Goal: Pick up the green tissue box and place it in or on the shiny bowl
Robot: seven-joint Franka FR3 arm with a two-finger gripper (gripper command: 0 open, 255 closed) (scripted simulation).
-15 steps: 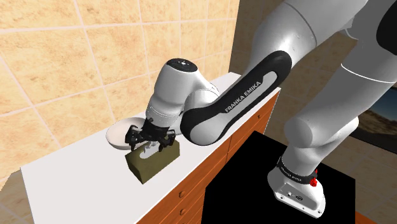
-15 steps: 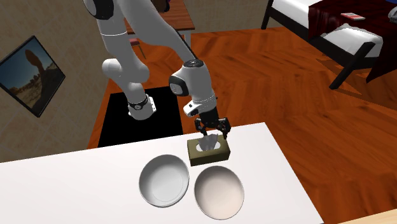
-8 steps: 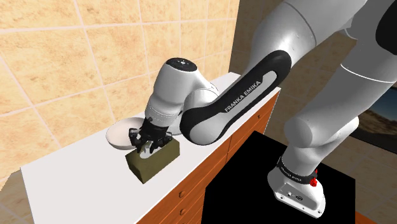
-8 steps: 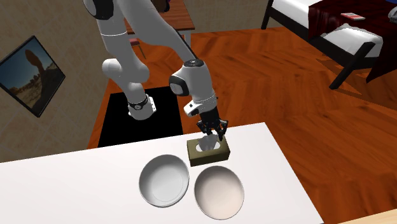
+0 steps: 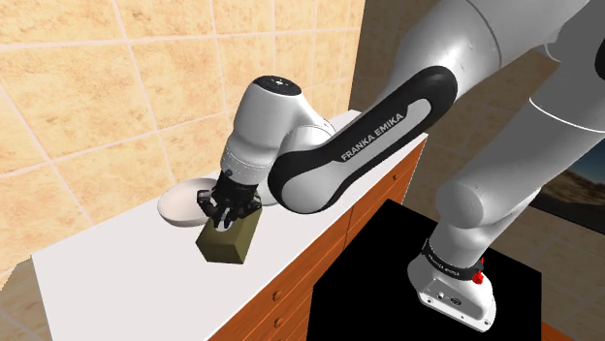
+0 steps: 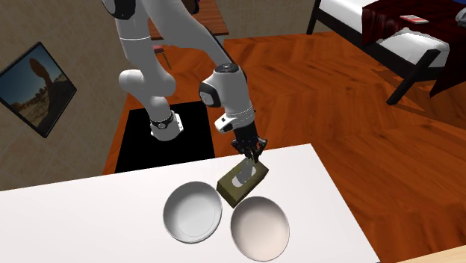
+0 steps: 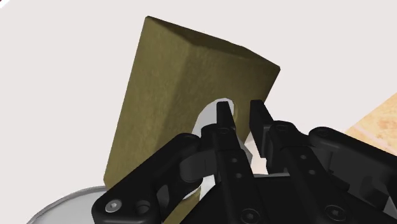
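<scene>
The olive-green tissue box (image 6: 240, 184) hangs tilted over the white tabletop (image 6: 89, 217), one end raised, close to two bowls. My gripper (image 6: 252, 155) is shut on the box's upper edge by the white tissue slot. In the wrist view the fingers (image 7: 224, 114) of my gripper (image 7: 242, 116) pinch the box (image 7: 172, 108) beside its pale opening. A greyish, shinier bowl (image 6: 193, 211) sits to the second exterior view's left of the box, and an off-white bowl (image 6: 259, 228) lies just below it. In the shoulder view the box (image 5: 228, 242) dangles under my gripper (image 5: 229, 213).
A pale bowl (image 5: 184, 204) lies just beyond the box in the shoulder view. The white top (image 5: 107, 266) belongs to a wooden drawer cabinet (image 5: 320, 262) against a tan tiled wall. My black stand (image 5: 388, 281) is beside it. A grey bowl rim (image 7: 76, 205) shows under the gripper.
The fingers went from wide open to shut on the box. The box, flat on the table before, has tipped up at one end, turned and lifted towards the bowls.
</scene>
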